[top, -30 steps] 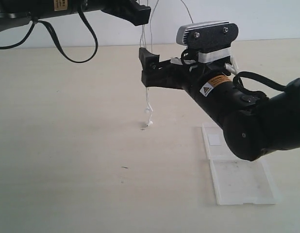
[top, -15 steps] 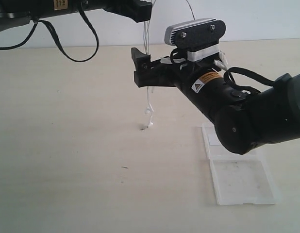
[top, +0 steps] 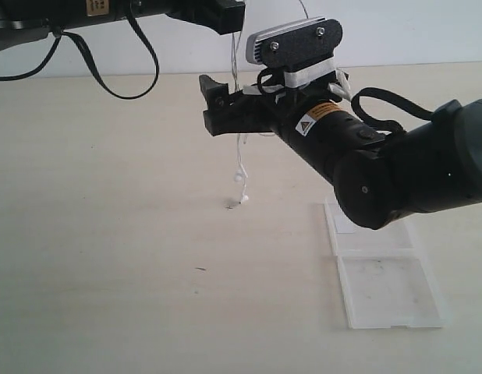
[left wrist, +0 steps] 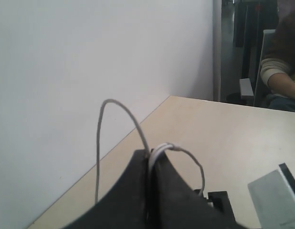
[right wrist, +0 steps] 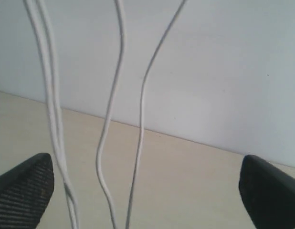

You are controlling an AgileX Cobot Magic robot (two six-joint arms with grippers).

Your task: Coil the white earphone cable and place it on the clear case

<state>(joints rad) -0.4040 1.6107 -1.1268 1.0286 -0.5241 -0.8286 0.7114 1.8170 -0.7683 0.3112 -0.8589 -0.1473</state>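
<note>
The white earphone cable (top: pixel 239 152) hangs from my left gripper (top: pixel 228 15), which is high at the back and shut on a bunch of its strands (left wrist: pixel 159 149). Two loops (left wrist: pixel 122 110) stick out above the jaws. The two earbuds (top: pixel 242 188) dangle at the bottom, the lower one at the table surface. My right gripper (top: pixel 216 103) is open, its wide-set fingertips (right wrist: pixel 24 191) on either side of the hanging strands (right wrist: pixel 111 119) without touching them. The clear case (top: pixel 389 292) lies open and flat at the front right, its far half partly hidden behind the right arm.
A black cable (top: pixel 124 74) loops down from the left arm. A small dark speck (top: pixel 200 269) lies on the beige table (top: pixel 108 234). A white wall (top: pixel 428 31) stands behind the table's far edge.
My right gripper has moved left and slightly up, so the hanging strands now pass between its open fingers. The left gripper and the cable have stayed put.
</note>
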